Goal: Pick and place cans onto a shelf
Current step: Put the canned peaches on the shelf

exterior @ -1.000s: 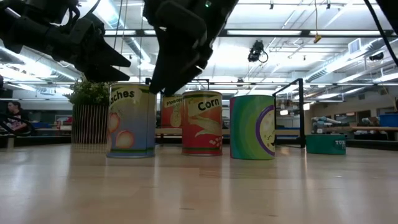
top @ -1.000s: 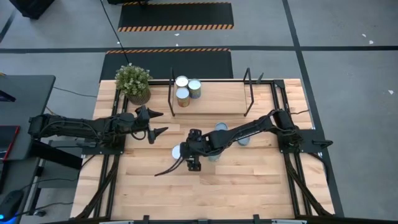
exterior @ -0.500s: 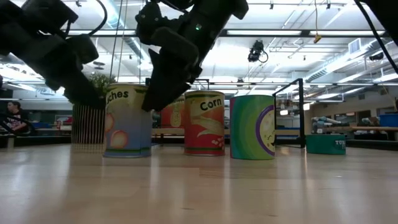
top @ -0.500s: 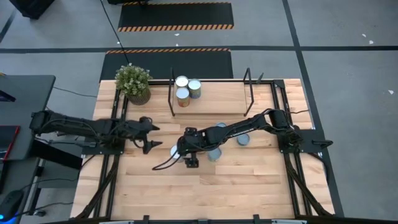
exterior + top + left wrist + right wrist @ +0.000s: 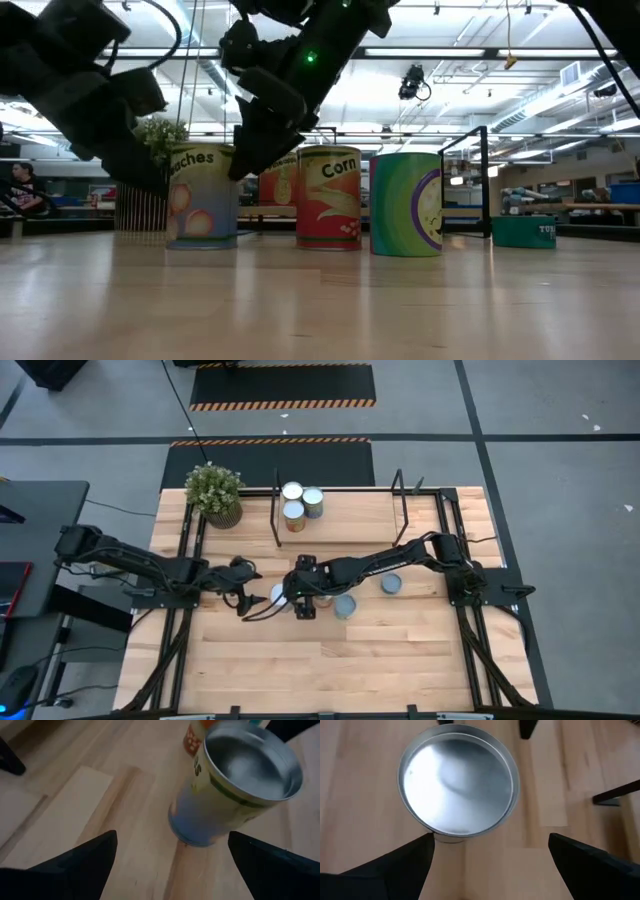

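Peaches can (image 5: 281,597): upright, long axis vertical, silvery top up; stands on the surface near its middle, between the two grippers. Low view shows a blue label with peach pictures (image 5: 203,196).
Left gripper (image 5: 250,592): just beside the peaches can on its left side, fingers spread apart, holding nothing. Left wrist view has the can ahead of the open fingers (image 5: 75,865), not between them.
Right gripper (image 5: 305,603): near the can's rim on its right side, fingers spread, empty. Right wrist view looks straight down on the can's round top (image 5: 457,787).
Other cans on the surface: corn can (image 5: 329,197) upright; green can (image 5: 406,203) upright beside it; in the high view one by the right gripper (image 5: 345,606), one farther right (image 5: 391,584). All upright.
Shelf (image 5: 340,510): at the far edge, black frames at both ends; three cans (image 5: 301,504) clustered upright at its left end.
In the way: right arm lies across the middle cans.
Plant (image 5: 216,493): far left corner, well apart from the shelf cans.
Surface (image 5: 400,650): light wood planks, black rails at both sides.
Room: grey floor with striped mats; low view shows ceiling lights and a person (image 5: 20,187) at far left.
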Controlling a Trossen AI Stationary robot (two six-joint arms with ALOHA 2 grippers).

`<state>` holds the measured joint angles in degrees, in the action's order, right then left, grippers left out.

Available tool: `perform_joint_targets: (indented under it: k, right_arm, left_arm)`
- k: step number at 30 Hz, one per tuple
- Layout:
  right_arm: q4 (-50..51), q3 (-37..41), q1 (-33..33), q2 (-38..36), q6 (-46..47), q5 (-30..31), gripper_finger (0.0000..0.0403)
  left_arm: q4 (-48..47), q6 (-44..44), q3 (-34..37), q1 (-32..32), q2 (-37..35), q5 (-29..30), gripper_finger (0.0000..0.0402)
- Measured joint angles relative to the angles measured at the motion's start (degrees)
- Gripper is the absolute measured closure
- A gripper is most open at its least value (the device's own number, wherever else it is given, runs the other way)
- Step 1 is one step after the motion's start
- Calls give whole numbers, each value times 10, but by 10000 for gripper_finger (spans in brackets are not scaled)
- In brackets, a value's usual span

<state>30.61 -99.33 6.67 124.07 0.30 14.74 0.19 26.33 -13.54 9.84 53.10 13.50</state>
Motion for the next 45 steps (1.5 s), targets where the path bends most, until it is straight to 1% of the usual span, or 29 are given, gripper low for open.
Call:
perform_joint_targets:
  k: [4,7,9,13,16,20,24,29,30,34,38,42,45]
  right_arm:
    - [10,0,-10,-2,-26,26,3]
    - [21,0,-18,-6,-28,37,3]
    - [41,0,-21,-11,-22,20,3]
    - [41,0,-9,-14,-8,-31,3]
    - [33,0,-1,-14,1,-44,3]
    - [-15,10,0,-14,-2,-29,3]
    - [-18,11,-11,-13,-25,7,3]
    - [2,11,-20,-13,-50,44,3]
    - [7,11,-21,-14,-50,37,3]
    - [11,11,-19,-14,-71,-26,3]
    - [11,11,-19,-14,-87,-54,3]
    - [9,11,-36,-14,-68,-95,3]
    - [-8,11,-43,-13,-68,-101,3]
  left_arm:
    - [28,1,0,0,14,0,14]
    - [40,2,0,0,14,6,14]
    - [41,2,0,0,14,8,14]
    - [42,1,0,0,14,9,14]
    - [45,0,0,0,14,9,14]
    - [46,0,0,0,14,9,14]
    - [46,0,0,0,14,9,14]
    - [46,-1,0,0,14,9,14]
    - [46,-1,0,0,14,9,14]
    - [39,0,0,0,14,9,14]
    - [23,4,0,0,14,8,14]
    - [-3,26,0,0,14,9,14]
    - [-4,31,0,-4,14,16,14]
